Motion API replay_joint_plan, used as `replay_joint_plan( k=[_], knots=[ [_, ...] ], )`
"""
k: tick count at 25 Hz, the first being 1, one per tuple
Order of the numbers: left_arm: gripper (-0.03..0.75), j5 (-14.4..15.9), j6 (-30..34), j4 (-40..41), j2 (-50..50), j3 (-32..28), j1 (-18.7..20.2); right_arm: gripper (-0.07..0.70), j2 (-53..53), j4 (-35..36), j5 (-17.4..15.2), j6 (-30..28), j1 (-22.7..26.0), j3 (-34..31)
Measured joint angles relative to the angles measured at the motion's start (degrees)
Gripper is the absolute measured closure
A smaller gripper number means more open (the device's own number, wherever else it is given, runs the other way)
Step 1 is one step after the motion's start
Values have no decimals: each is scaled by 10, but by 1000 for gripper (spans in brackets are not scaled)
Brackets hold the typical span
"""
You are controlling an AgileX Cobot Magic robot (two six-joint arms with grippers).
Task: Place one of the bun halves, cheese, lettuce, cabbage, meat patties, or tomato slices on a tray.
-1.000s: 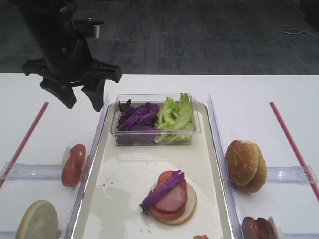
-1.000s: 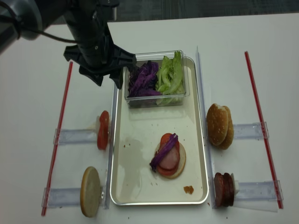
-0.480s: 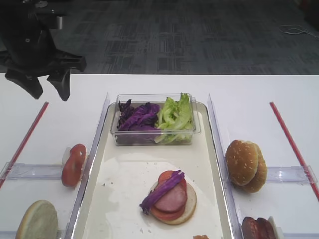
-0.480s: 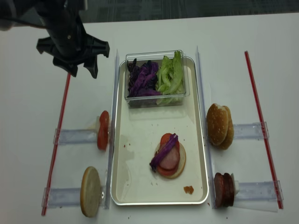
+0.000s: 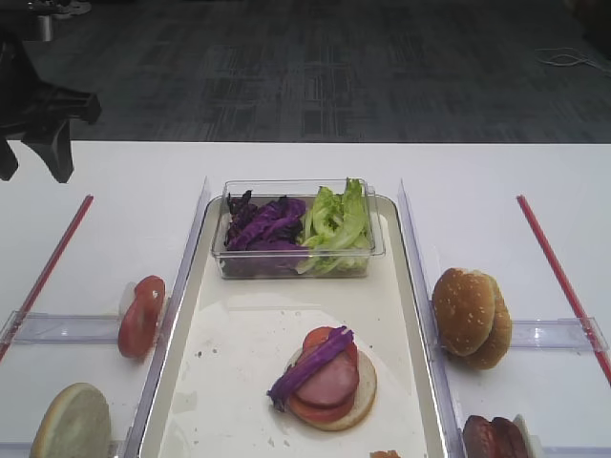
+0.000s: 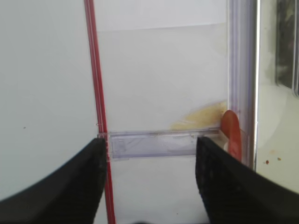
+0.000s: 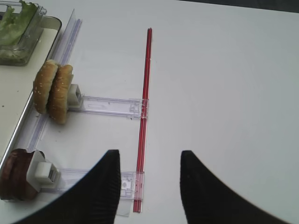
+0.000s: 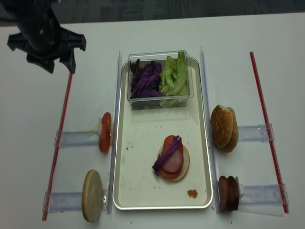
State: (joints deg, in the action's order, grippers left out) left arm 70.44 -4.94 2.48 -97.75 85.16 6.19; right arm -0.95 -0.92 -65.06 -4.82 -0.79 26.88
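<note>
The tray (image 8: 125, 188) lies in the middle of the white table (image 8: 267, 52), and on its near half sits a stack: 1 bun half (image 8: 183, 168) cut face up, tomato slices (image 8: 168, 142), a meat patty (image 8: 172, 162), and across the top a strip of purple cabbage (image 8: 165, 153). At the far end of the tray stands a clear tub (image 8: 158, 98) with more purple shreds on its left side and lettuce (image 8: 173, 76) on its right. The left gripper (image 8: 53, 65) hangs above the table's far left corner, beyond the left red strip (image 8: 58, 143), well apart from the tray and the cabbage strip; its jaws stand wide apart with nothing between them. Beside the tray's left edge a tomato slice (image 8: 105, 132) stands on edge in a clear holder, and nearer the camera a pale bun half (image 8: 92, 195) stands in another. On the right side, 2 bun halves (image 8: 224, 127) stand together in a holder, with dark meat patties (image 8: 228, 194) in the holder nearer the camera. The right gripper (image 7: 148, 186) shows only in its wrist view, over the right red strip (image 7: 144, 107), fingers spread and empty, near the buns and patties but not touching them.
</note>
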Motion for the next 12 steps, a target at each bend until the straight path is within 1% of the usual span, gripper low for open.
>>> replay_joint_plan(
  k=[2, 12],
  knots=[
    [316, 1, 1, 1, 2, -2, -5, 303, 0, 0, 0, 0, 0, 0],
    [317, 1, 6, 1, 24, -5, -5, 303, 0, 0, 0, 0, 0, 0]
  ],
)
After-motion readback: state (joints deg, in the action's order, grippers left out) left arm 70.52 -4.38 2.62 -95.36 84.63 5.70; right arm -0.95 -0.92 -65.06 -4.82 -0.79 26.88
